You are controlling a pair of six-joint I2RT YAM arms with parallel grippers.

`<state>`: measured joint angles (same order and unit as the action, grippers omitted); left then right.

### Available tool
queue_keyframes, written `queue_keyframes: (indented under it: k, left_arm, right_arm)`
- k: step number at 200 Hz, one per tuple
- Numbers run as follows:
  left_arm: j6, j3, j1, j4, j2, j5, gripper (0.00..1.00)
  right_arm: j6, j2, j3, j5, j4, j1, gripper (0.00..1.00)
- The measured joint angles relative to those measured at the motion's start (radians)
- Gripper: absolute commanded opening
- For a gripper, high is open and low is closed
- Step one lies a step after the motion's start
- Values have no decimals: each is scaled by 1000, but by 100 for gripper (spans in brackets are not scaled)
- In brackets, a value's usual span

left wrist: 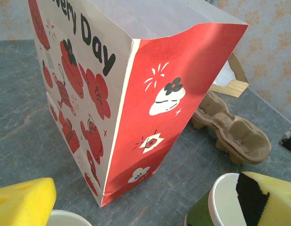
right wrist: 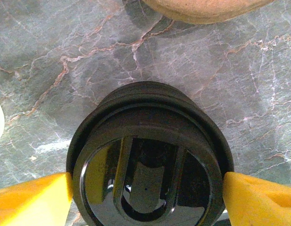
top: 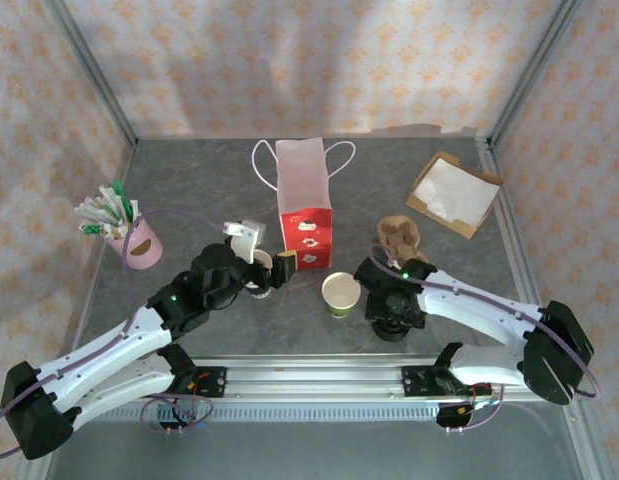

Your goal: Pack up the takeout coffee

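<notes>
Lid pickup, seemingly: right claw (right wrist: 146,200) pinches round black plastic lid (right wrist: 150,150), left claw (top: 261,258) spread; next should lift 1 lid cleanly.

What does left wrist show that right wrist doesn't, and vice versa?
Left wrist, not right wrist: upright red-and-white printed paper bag; flat brown cardboard tray behind it; lidless olive paper cup at the bottom edge.
Right wrist, not left wrist: stack of round black plastic lids, with the right end effector closed on its rim.
Shared: grey marbled tabletop; tan moulded-pulp cup carrier, just its edge in right wrist; yellow foam fingers, each view's own.
</notes>
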<state>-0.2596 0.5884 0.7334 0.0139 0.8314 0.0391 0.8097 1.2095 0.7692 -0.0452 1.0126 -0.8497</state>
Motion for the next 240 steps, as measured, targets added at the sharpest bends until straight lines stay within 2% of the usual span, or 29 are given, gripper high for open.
queue_keyframes:
  k: [93, 240]
  left_arm:
    - [0, 0, 0, 0, 0, 0, 100]
    - [0, 0, 0, 0, 0, 0, 100]
  right_arm:
    - [-4, 10, 3, 2, 1, 0, 69]
    - [2, -81, 7, 54, 23, 15, 69]
